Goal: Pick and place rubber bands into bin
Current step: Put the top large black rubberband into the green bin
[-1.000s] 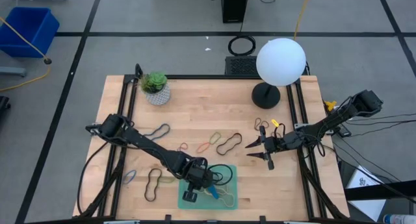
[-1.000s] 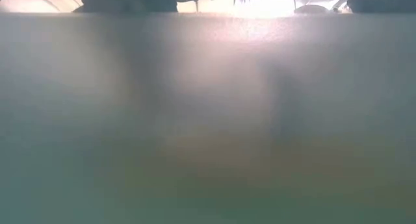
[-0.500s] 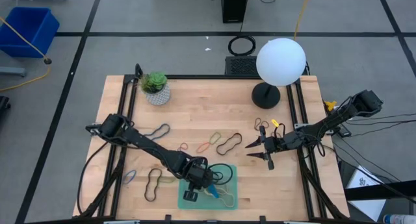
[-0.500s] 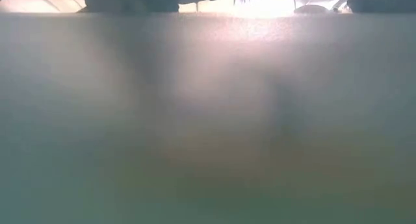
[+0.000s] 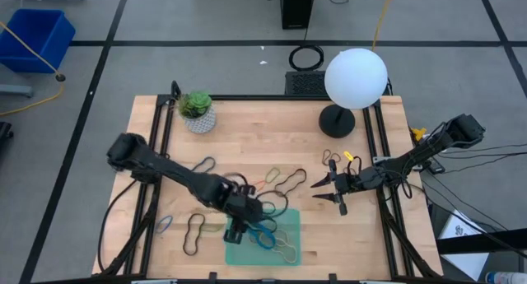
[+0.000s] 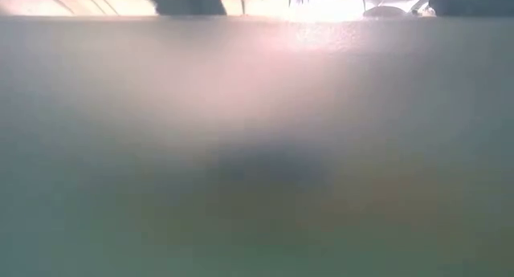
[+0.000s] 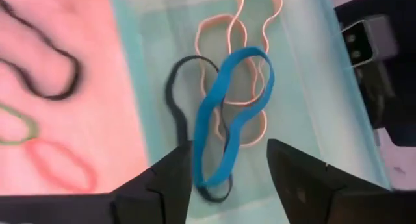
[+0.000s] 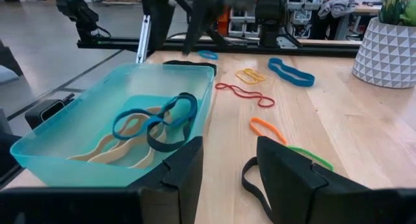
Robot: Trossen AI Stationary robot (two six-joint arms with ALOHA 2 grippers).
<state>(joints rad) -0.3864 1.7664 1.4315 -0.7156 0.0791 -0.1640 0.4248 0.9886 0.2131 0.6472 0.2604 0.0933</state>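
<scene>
a blue band (image 7: 229,113), black band (image 7: 174,94) and tan bands (image 7: 224,36) in the translucent green bin (image 7: 305,100).

Both arms are the same build: matte black, chunky round joints linked by slim straight segments, with black cables trailing off each base. The left end effector (image 5: 233,229) has two blocky dark fingers (image 7: 166,185) with flat inner faces. The right end effector (image 5: 328,191) matches it, with thick, angular black fingers (image 8: 286,178), no markings I can spot.
</scene>
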